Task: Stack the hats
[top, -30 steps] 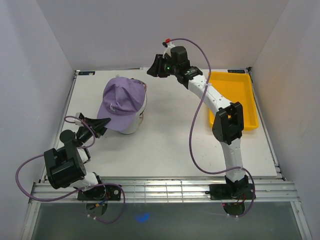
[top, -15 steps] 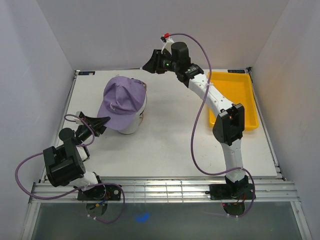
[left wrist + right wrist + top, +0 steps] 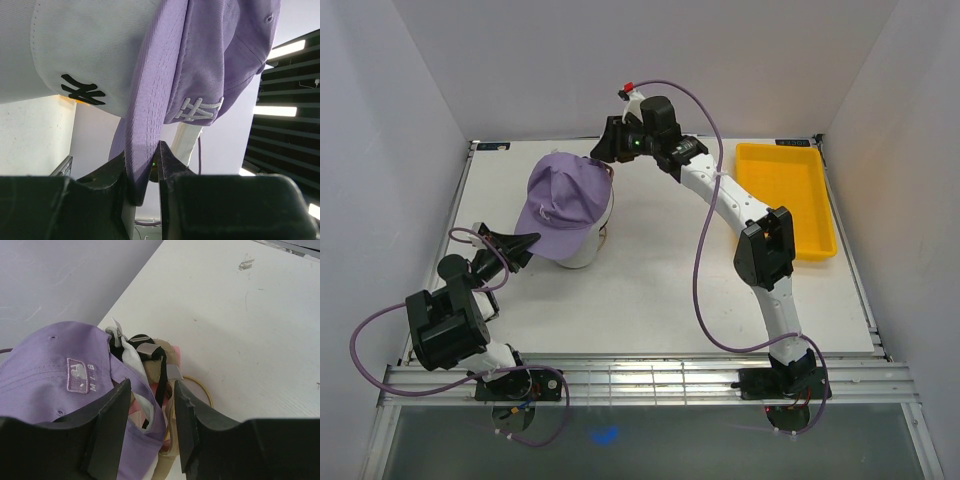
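Note:
The hats sit in one stack at the table's left middle, with the purple cap (image 3: 565, 200) on top and the white cap (image 3: 583, 255) showing under it. My left gripper (image 3: 526, 243) is shut on the purple cap's brim (image 3: 145, 145). The white cap with the dark logo (image 3: 80, 60) hangs just behind it in the left wrist view. My right gripper (image 3: 603, 150) is open just above the back of the stack. Its fingers (image 3: 107, 420) straddle the rear straps of the purple cap (image 3: 50, 375) and the black, white, tan and pink caps beneath (image 3: 160, 365).
A yellow tray (image 3: 790, 195) lies at the back right of the table. White walls close in the table on the left, back and right. A thin yellowish loop (image 3: 202, 390) lies on the table by the stack's back.
My right arm has swung left over the back of the stack. My left gripper has stayed on the purple brim.

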